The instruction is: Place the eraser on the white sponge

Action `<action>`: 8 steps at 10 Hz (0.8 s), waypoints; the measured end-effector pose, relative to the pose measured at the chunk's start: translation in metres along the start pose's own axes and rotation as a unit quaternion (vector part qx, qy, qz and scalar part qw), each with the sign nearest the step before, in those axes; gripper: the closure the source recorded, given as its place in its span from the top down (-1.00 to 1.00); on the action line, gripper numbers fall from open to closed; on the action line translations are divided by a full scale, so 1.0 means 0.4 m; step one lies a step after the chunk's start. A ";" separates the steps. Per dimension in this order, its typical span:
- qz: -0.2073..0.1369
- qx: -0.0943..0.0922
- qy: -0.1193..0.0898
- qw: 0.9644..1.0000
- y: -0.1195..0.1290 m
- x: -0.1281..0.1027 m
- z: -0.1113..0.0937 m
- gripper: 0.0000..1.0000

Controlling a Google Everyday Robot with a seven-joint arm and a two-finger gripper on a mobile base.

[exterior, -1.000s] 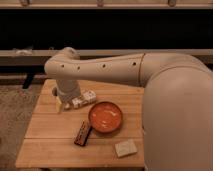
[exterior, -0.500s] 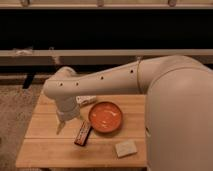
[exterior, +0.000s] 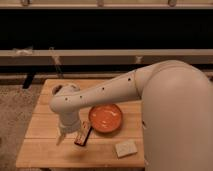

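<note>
As logged with the orange bowl [exterior: 105,117] for landmark on the desk [exterior: 40,150]: eraser [exterior: 83,135] lay just left of the bowl's near rim; white sponge [exterior: 126,148] lay nearer the camera, to its right, apart; gripper [exterior: 71,135] hung left of the bowl, beside the eraser, fingers spread wide.

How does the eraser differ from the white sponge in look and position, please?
The eraser is a dark, narrow bar; the white sponge is a pale, squarish block. The eraser lies at the orange bowl's lower left, right beside the gripper; the white sponge lies nearer the table's front edge, away from the gripper. Both rest flat on the table.
</note>
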 end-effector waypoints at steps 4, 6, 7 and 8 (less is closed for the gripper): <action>0.044 -0.016 0.020 0.999 -0.045 -0.038 0.085 0.60; 0.052 -0.019 0.026 0.998 -0.050 -0.050 0.113 0.60; 0.056 -0.017 0.025 0.998 -0.060 -0.058 0.117 0.60; 0.060 -0.014 0.021 0.998 -0.068 -0.065 0.117 0.60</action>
